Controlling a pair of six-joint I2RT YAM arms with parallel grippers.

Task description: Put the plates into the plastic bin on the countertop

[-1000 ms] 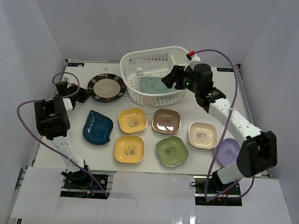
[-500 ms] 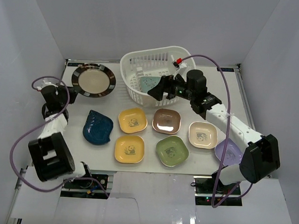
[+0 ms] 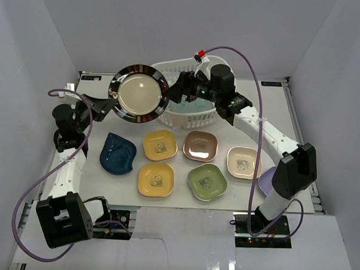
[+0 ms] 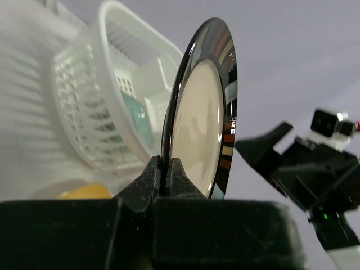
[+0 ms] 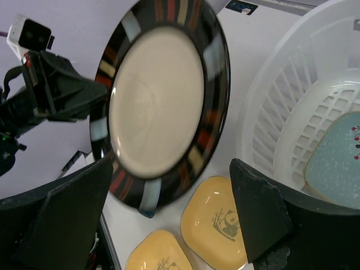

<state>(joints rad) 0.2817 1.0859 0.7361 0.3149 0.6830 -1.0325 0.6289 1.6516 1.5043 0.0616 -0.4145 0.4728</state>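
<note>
My left gripper (image 3: 108, 102) is shut on the rim of the dark-rimmed round plate (image 3: 138, 97) and holds it on edge in the air, just left of the white plastic bin (image 3: 200, 115). In the left wrist view the pinch (image 4: 165, 169) holds the plate (image 4: 202, 112) upright beside the bin (image 4: 107, 101). My right gripper (image 3: 177, 94) is open and empty at the plate's right edge. In the right wrist view its fingers (image 5: 73, 216) stand either side below the plate (image 5: 160, 95). A pale teal dish (image 5: 337, 152) lies in the bin (image 5: 275, 107).
On the countertop (image 3: 178, 165) lie a blue leaf plate (image 3: 117, 154), two yellow dishes (image 3: 160, 145) (image 3: 155, 179), a brown one (image 3: 200, 146), a green one (image 3: 207, 181), a cream one (image 3: 244, 162) and a lavender one (image 3: 267, 182), partly behind the right arm. White walls enclose the table.
My left gripper lifted the round plate off the table and carried it right, tilting it on edge beside the bin. My right gripper moved left from over the bin to the plate.
</note>
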